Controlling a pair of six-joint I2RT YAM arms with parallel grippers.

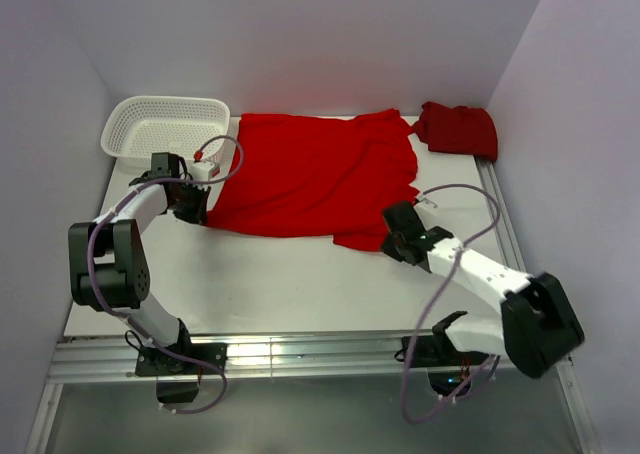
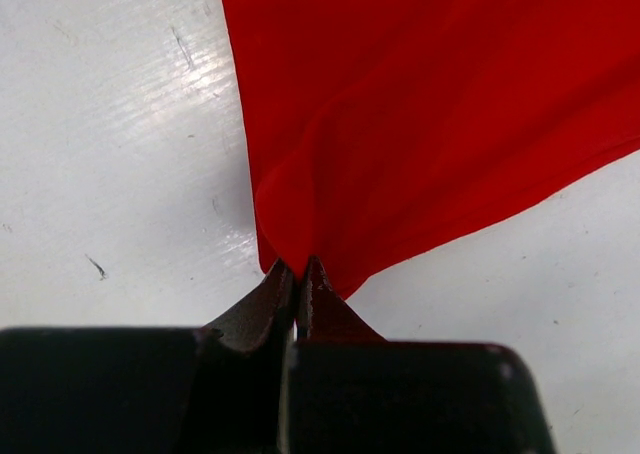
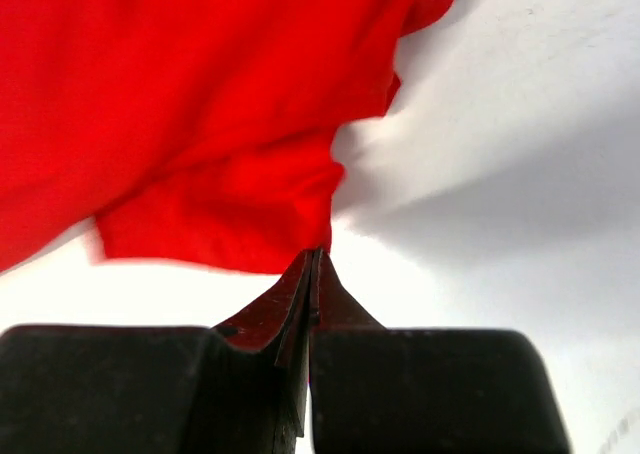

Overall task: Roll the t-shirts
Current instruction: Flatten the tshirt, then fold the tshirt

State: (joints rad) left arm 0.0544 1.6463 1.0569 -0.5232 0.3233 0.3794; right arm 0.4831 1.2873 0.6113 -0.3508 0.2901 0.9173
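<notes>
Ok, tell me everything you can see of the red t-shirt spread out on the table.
The spread t-shirt is plain bright red soft cloth, no print, lying flat but rumpled across the far half of the white table. The left end effector pinches its near left corner, the right end effector its near right edge, both shut.

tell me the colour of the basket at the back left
The basket is white, clearest in the top external view.

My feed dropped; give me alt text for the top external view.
A red t-shirt lies spread on the white table, the left gripper pinching its near-left corner and the right gripper shut on its near-right hem. A second red t-shirt sits bunched at the far-right corner; an empty white mesh basket stands far left.
</notes>
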